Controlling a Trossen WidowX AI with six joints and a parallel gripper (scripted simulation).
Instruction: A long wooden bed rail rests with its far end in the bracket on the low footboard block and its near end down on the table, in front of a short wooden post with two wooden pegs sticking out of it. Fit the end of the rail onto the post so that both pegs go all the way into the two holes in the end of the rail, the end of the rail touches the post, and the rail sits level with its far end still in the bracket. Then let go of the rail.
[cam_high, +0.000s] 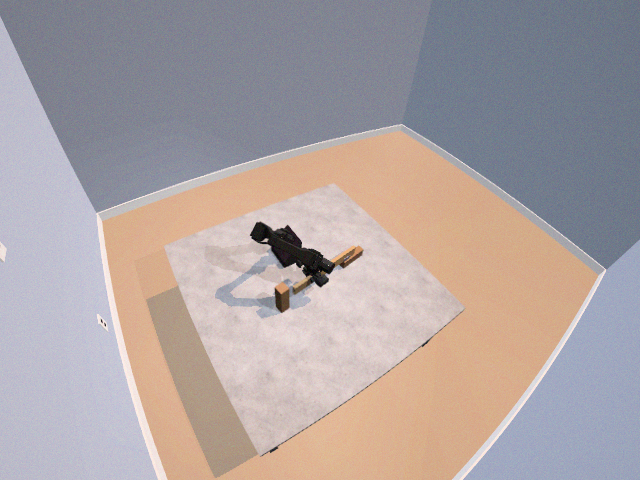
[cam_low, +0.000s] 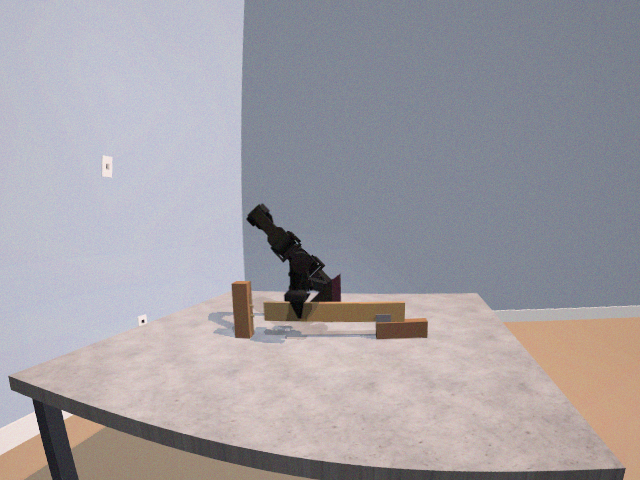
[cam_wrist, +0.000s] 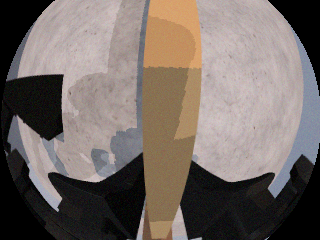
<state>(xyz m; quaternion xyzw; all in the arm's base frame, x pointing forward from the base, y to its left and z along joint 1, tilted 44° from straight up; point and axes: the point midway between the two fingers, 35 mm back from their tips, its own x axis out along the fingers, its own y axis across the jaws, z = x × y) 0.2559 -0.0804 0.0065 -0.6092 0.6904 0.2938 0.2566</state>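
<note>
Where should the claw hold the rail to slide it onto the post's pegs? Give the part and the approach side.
Hold the rail as it is now: near its post-side end, from above, the claw straddling its two long side faces. The rail is long, narrow and level, so this steers the holed end toward the post, with a gap left to close.

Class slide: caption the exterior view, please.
Gripper holds the rail level, a gap short of the pegged post.

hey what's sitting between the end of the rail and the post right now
Only a bare gap: in the exterior view, the rail, level in the gripper, stops short of the post, whose pegs poke into that gap.
</note>
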